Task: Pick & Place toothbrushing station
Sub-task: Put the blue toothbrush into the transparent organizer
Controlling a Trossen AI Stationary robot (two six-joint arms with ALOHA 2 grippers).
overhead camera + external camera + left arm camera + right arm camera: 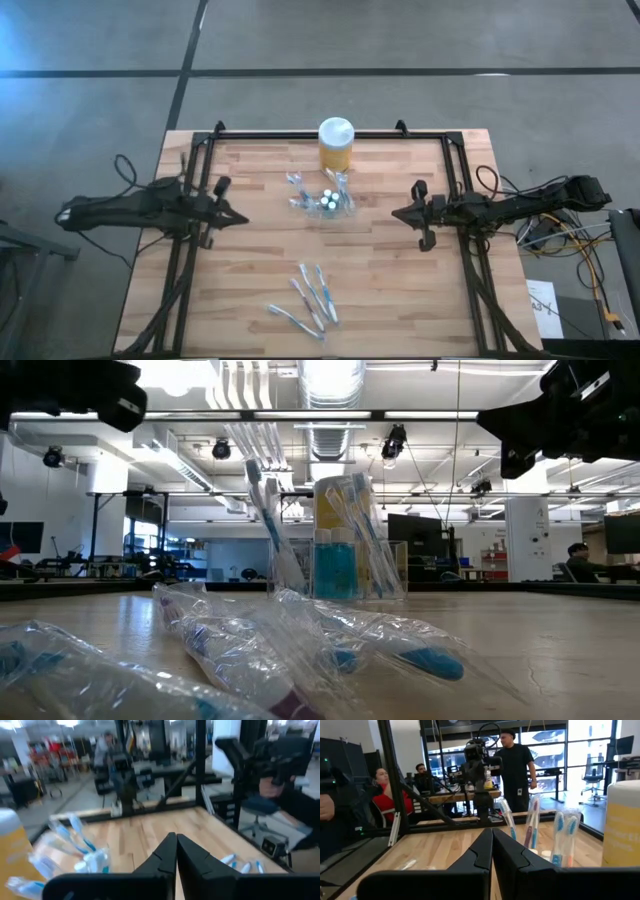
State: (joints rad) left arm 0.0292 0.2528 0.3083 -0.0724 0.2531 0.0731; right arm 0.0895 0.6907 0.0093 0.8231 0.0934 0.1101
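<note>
Clear plastic holder [325, 203] stands mid-table just in front of the yellow jar [335, 143], a few toothbrushes upright in it, so it's likely the drop spot. Wrapped loose toothbrushes [308, 297] lie near the front edge, well apart from it, still to be moved. Left gripper [238, 217] and right gripper [400, 213] both clenched, empty, hovering either side of holder, the left one moving, the right nearly still.

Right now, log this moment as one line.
left gripper: shut, empty | right gripper: shut, empty | holder: mid-table | wrapped toothbrushes: near edge
</note>
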